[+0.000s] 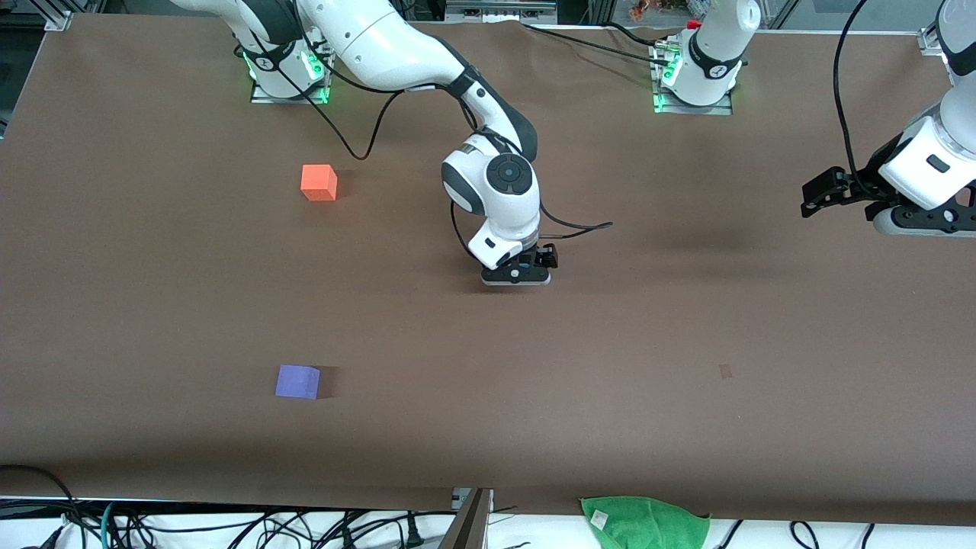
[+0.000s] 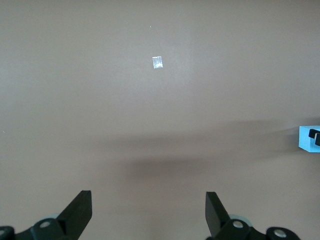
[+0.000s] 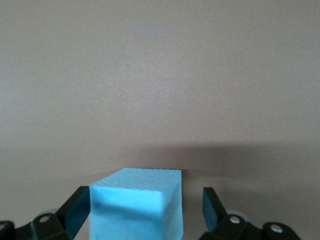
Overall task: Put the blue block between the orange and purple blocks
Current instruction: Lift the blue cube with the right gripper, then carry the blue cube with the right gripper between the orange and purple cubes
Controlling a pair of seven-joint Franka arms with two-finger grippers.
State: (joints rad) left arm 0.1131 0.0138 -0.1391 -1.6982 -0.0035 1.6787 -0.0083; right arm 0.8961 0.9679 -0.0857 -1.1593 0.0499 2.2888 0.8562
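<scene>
The blue block (image 3: 137, 207) sits on the brown table between the fingers of my right gripper (image 3: 145, 196). The jaws are open: one finger is at the block's side and a gap shows at the other. In the front view my right gripper (image 1: 517, 276) is low at the table's middle and hides the block. The orange block (image 1: 319, 182) lies toward the right arm's end, and the purple block (image 1: 297, 381) lies nearer the front camera. My left gripper (image 1: 820, 194) waits open and empty in the air at the left arm's end. The left wrist view shows the blue block (image 2: 307, 138) at its edge.
A green cloth (image 1: 644, 522) lies at the table's front edge. A small tape mark (image 1: 725, 371) is on the table and also shows in the left wrist view (image 2: 158, 62). Cables trail from the right arm near its base.
</scene>
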